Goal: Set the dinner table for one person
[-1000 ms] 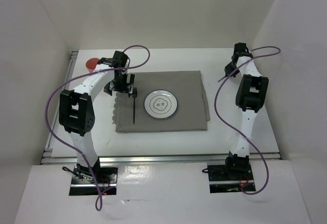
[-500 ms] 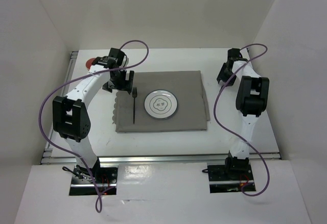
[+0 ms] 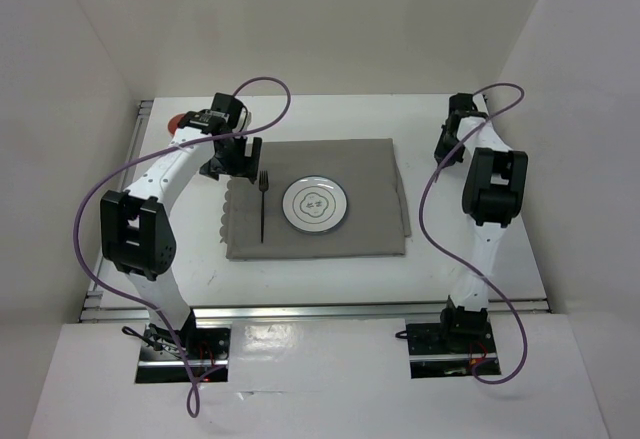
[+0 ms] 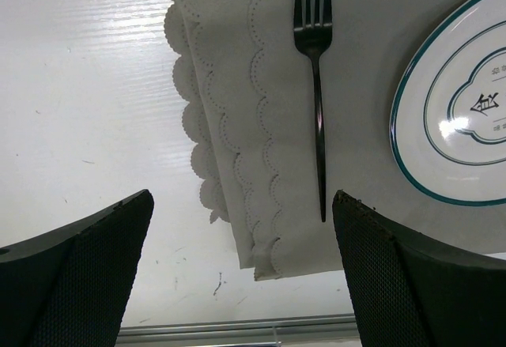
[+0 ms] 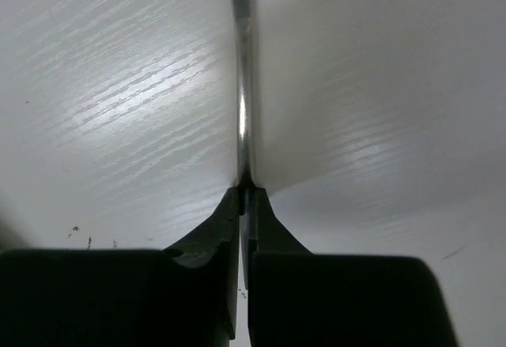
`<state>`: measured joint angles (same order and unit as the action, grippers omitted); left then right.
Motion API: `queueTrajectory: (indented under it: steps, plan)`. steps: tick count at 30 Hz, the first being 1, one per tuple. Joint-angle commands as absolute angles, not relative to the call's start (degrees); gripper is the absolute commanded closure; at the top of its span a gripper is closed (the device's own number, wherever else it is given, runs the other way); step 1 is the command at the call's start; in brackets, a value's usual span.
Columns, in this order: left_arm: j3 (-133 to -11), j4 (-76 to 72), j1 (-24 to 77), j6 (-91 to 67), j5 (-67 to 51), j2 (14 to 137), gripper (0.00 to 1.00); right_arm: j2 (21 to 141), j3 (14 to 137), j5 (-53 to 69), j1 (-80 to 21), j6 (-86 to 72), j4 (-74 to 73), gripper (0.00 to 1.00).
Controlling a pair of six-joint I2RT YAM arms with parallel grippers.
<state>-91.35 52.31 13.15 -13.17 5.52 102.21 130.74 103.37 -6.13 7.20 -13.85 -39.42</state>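
Left gripper point(image 4: 243, 198): I am keeping its jaws spread wide and gripping nothing, above the black fork point(image 4: 317, 86) beside the scalloped edge of the grey mat | right gripper point(image 5: 241, 195): I am clamping a thin silver utensil handle point(image 5: 242, 86) tightly between the fingertips | dinner table point(image 3: 300, 279): it is lying under both arms and carrying the grey mat point(image 3: 370, 229) with the plate point(image 3: 316, 205).

The dinner table point(image 3: 300, 279) is carrying one grey mat point(image 3: 370, 189), one white plate point(image 3: 316, 205) and one black fork point(image 3: 263, 204), all lying mid-table. One red object point(image 3: 179, 124) is sitting at the far-left corner, partly hidden, and one silver utensil point(image 5: 242, 86) is showing by the right edge toward the far corner. Two arms are reaching in: left arm point(image 3: 140, 234), right arm point(image 3: 495, 184).
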Motion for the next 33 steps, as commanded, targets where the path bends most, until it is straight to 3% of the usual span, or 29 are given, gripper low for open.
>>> queueTrajectory:
  steps: [1, 6, 13, 21, 29, 33]
  plan:
    - [-91.9, 52.2, 12.7, -11.8, 6.4, 99.8, 0.00, 138.1, 96.5, -3.8, 8.3, -12.7, -43.1, 1.00]
    - [-91.9, 52.2, 12.1, -11.3, 6.4, 99.8, 0.00, 132.0, 93.3, -6.4, 8.3, -13.3, -42.0, 1.00]
    - [-91.9, 51.7, 10.3, -11.2, 5.8, 98.2, 0.00, 112.5, 88.3, -9.6, 3.0, -13.8, -40.9, 1.00]
    - [-90.1, 51.1, 7.3, -11.2, 5.3, 96.1, 0.00, 96.0, 75.3, -13.3, -15.5, -22.4, -41.4, 1.00]
    - [-89.6, 51.1, 6.2, -11.2, 4.1, 95.0, 0.00, 91.3, 67.9, -10.6, -26.8, -32.9, -41.1, 1.00]
    - [-89.0, 51.1, 5.6, -11.2, 3.6, 95.0, 0.00, 92.4, 63.7, -5.7, -27.4, -28.8, -34.2, 1.00]
